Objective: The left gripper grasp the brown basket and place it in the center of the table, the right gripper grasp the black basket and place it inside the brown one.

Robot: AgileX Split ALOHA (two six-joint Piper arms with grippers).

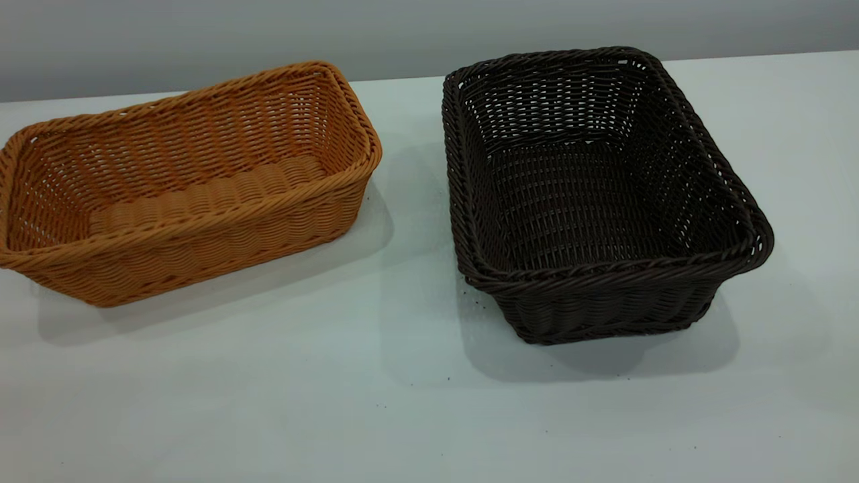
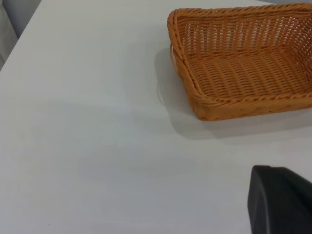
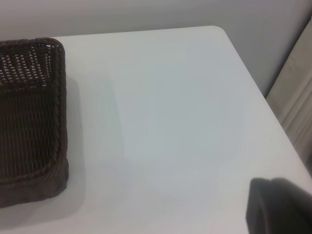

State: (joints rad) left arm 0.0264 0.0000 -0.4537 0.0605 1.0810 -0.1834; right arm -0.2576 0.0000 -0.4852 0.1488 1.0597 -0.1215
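On the white table (image 1: pixel 376 416), left of the black basket (image 1: pixel 590 201), sits the brown basket (image 1: pixel 188 181), apart from it. Both are rectangular woven wicker with braided rims and flaring sides, empty and upright. The matte tabletop carries tiny dark specks; a grey wall stands behind. Only a dark part of each pincer's fingers shows, so their state cannot be told.

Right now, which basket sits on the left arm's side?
The brown basket, orange-tan wicker, at the exterior view's left. The black basket is the very dark one at the right. Both stand upright and apart on the table.
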